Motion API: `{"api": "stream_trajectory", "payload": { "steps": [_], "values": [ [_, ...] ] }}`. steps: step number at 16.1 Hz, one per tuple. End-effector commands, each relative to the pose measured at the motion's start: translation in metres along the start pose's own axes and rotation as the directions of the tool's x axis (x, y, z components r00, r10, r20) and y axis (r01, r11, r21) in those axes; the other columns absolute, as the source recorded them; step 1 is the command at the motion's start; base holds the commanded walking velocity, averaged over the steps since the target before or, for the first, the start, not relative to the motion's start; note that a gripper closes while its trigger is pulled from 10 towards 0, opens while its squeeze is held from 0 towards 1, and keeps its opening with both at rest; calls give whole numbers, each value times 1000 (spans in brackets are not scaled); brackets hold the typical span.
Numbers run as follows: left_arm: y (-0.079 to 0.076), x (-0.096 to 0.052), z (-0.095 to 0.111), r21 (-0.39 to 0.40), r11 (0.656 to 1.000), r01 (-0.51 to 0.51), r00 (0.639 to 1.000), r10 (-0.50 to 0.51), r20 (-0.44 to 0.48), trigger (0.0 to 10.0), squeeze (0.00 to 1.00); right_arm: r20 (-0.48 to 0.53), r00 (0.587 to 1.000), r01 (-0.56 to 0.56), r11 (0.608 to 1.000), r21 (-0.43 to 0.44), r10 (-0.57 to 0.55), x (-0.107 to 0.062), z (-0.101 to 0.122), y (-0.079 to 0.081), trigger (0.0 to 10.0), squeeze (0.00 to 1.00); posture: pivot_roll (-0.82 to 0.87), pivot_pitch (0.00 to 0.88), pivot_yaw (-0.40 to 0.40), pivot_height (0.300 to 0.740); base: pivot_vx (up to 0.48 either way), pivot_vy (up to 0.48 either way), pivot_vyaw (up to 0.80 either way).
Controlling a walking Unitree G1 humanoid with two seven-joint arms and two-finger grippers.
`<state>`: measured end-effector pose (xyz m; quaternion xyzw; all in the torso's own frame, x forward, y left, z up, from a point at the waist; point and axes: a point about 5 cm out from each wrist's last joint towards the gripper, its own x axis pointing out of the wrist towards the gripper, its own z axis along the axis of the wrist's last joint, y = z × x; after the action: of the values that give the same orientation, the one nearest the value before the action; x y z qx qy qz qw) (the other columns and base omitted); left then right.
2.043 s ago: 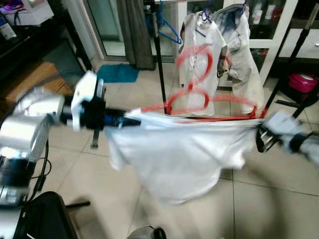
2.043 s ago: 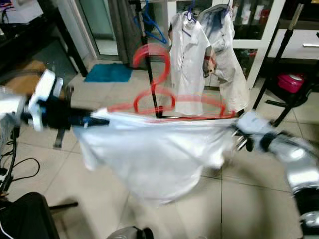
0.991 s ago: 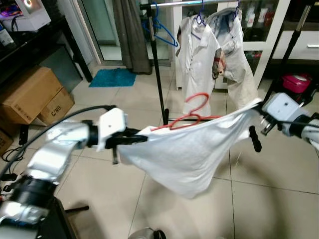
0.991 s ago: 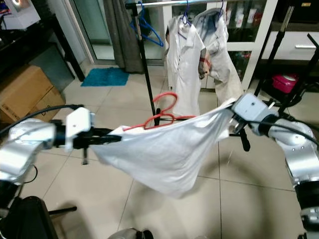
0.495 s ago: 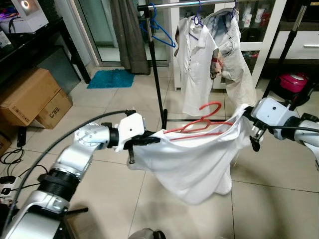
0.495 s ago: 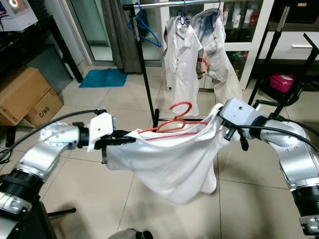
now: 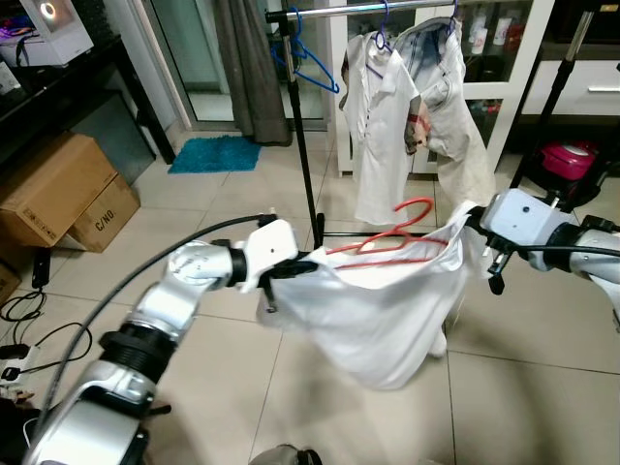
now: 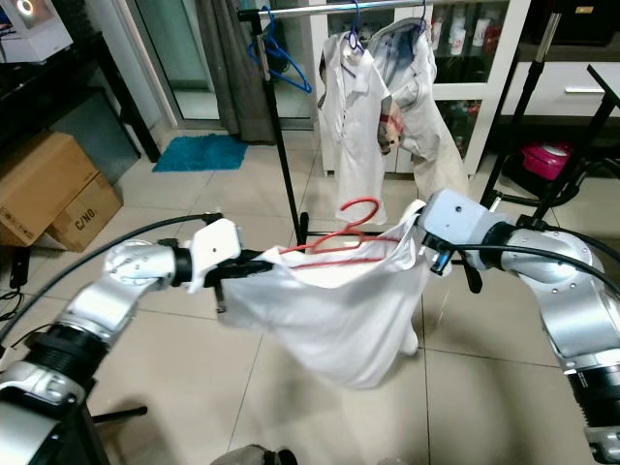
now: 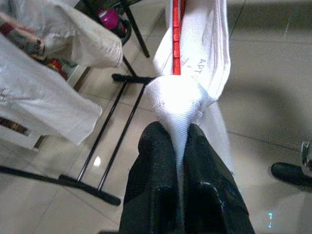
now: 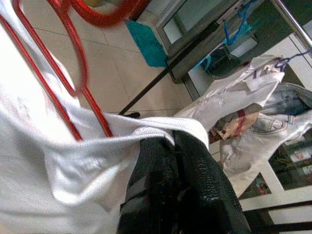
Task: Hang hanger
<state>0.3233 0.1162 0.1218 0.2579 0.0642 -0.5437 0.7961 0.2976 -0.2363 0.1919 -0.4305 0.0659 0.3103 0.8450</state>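
Two claws hold one white shirt (image 7: 383,310) between them, and a red hanger (image 7: 392,242) lies inside its top edge. The left claw (image 9: 178,141) is pressed together on a bunch of cloth at one shoulder; in the left wrist view the red wire runs straight away from the fingertips, so the long axis of the hanger goes along the line from one claw to the other. The right claw (image 10: 170,141) is pinching the other shoulder, with the red wire just beside it. The shirt sags between the two and does not touch the floor (image 7: 242,174).

The hook (image 8: 356,215) of the hanger stands up over the middle of the shirt and points away from the robot, toward the rack. The rail (image 7: 387,8) is ahead and clearly higher than the hook, well apart from it. It seems that the hook must go up and forward to reach the rail, with both arms lifting together so the hanger stays level. The hook lies about midway between the claws, perhaps a little nearer to the right one.

On the rail hang already a blue hanger (image 7: 315,68), a white shirt (image 7: 383,126) and a pale jacket (image 7: 455,116). The free part of the rail looks to be between the blue hanger and the hanging shirt. The black post (image 7: 305,145) of the rack stands near the left side of the held shirt, so the cloth could catch on it. The floor is of pale tiles, with cardboard boxes (image 7: 63,189) and a blue mat (image 7: 218,153) at the left, and a white cabinet (image 7: 528,58) behind the rack.
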Motion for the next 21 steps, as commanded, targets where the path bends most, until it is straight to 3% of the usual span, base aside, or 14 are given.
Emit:
{"api": "stream_trajectory", "payload": {
  "steps": [1,4,9,11,13,14,17,21],
  "values": [
    [3,-1,0,15,1000,-17,1000,17,-7,0,0,30,999,-15,1000,-23,16,3,11,2,0,0,-167,0,168,740,0,0,0],
    [2,12,9,6,1000,-29,998,29,59,0,0,55,998,-40,998,-40,42,7,21,8,0,0,-172,0,168,740,0,0,0],
    [-4,18,6,11,1000,16,999,-17,36,0,0,65,998,-9,998,-66,13,9,32,3,0,0,-178,0,168,740,0,0,0],
    [-9,20,7,16,998,57,997,-58,52,0,0,58,998,42,998,-54,-39,12,34,-4,10000,0,-179,0,167,740,0,0,0],
    [-10,20,7,18,998,53,997,-53,56,0,0,62,996,71,997,-39,-69,16,38,-13,10000,4,-177,0,163,740,0,0,0],
    [-8,20,8,17,999,38,997,-39,62,0,0,57,995,80,995,-55,-77,16,38,-16,10000,1000,-177,0,163,740,0,0,0],
    [-4,17,8,20,1000,22,998,-24,61,0,0,43,995,90,992,-89,-86,15,38,-22,10000,1000,-181,0,158,740,0,0,0],
    [-3,15,6,20,1000,15,998,-16,55,0,0,25,1000,2,982,-191,3,13,37,-17,10000,1000,-190,0,159,740,0,0,0]
  ]
}}
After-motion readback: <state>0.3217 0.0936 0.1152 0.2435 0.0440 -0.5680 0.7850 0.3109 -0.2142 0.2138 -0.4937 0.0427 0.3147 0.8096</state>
